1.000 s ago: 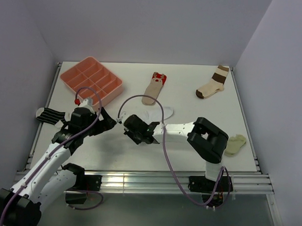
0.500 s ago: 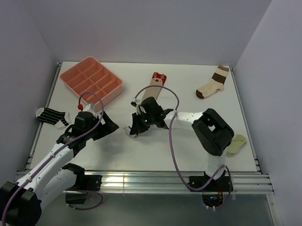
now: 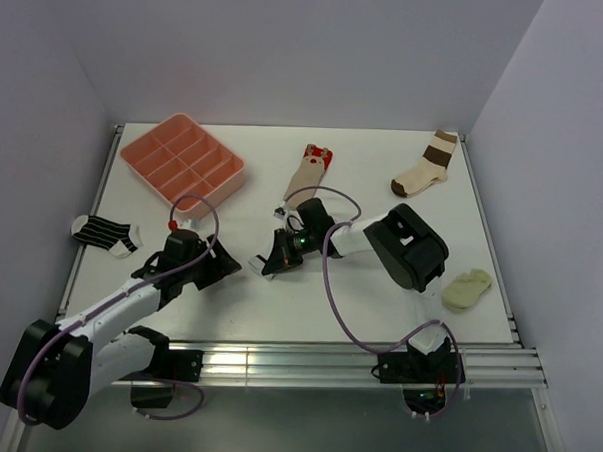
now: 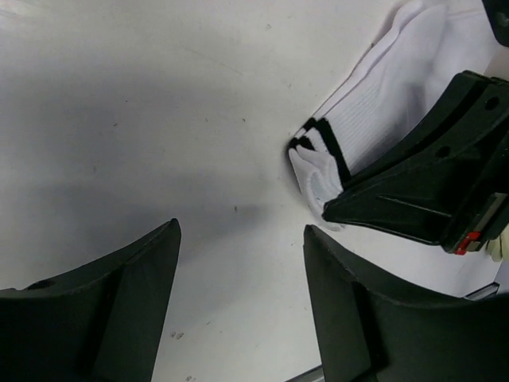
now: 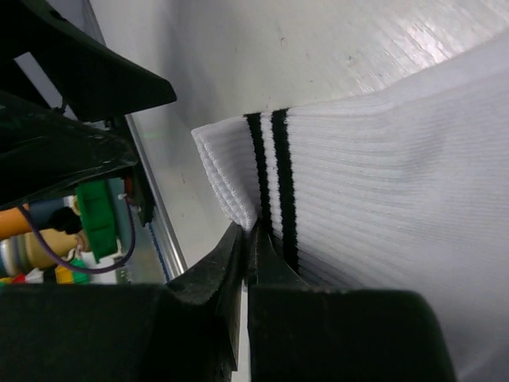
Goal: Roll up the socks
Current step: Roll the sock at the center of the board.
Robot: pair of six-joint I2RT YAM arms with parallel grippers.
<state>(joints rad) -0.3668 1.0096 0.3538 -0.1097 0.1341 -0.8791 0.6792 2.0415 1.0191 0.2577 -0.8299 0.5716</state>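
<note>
Table: white and walled in, with every piece of fabric lying on it.
Tray: pink and compartmented, at the far left, well apart from the work.
Right gripper: reaches leftward across mid-table. Its fingers are pressed together on the white sock, pinching the cuff just beside the two black bands.
Left gripper: low over bare table near that cuff, fingers spread with nothing between them.
White sock, position: near the table's middle, cuff end toward the left arm. The top view hides most of it under the right arm, so whether any turn is rolled yet cannot be told.
Other socks: the tan sock lies at the far centre and the striped sock by the left edge, both flat and unrolled.
Step in hand: likely starting the roll at the cuff — early in the task.
Doing it well: hold the right pinch firm and bring the left fingers astride the cuff edge. Close them on both layers, then turn straight along the sock's length — taut fabric, no skew.
</note>
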